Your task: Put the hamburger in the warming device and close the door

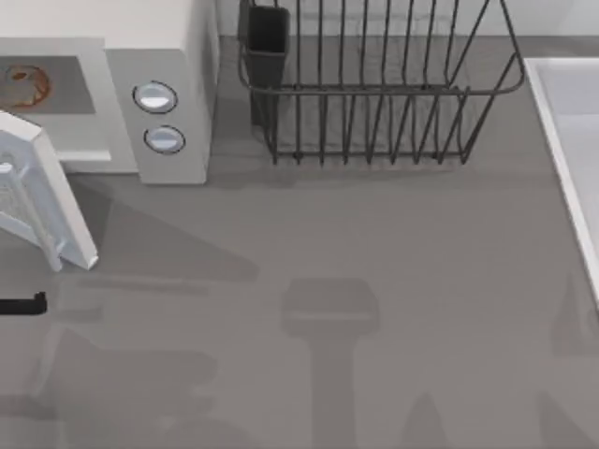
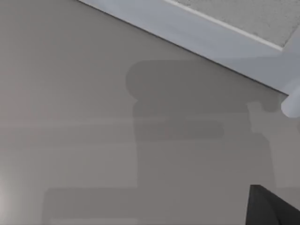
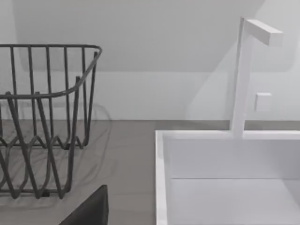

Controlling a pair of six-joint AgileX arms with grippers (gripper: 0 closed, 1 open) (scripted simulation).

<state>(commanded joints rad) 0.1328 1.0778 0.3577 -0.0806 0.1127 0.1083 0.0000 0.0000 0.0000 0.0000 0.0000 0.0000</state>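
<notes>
The hamburger (image 1: 23,86) lies inside the grey cavity of the white microwave (image 1: 178,56) at the table's far left. Two round knobs (image 1: 154,96) sit on the microwave's side panel. The door (image 1: 37,196) stands swung open toward the table's front, white-framed with a speckled window. A dark piece of my left gripper (image 1: 23,305) pokes in at the left edge, in front of the door and apart from it. In the left wrist view the door's frame (image 2: 211,33) runs above bare table. A dark corner of my right gripper (image 3: 89,211) shows in the right wrist view.
A black wire dish rack (image 1: 374,84) stands at the back centre, right of the microwave. A white sink (image 1: 571,150) with a faucet (image 3: 243,79) lines the right edge. Grey tabletop (image 1: 328,281) spreads across the middle and front.
</notes>
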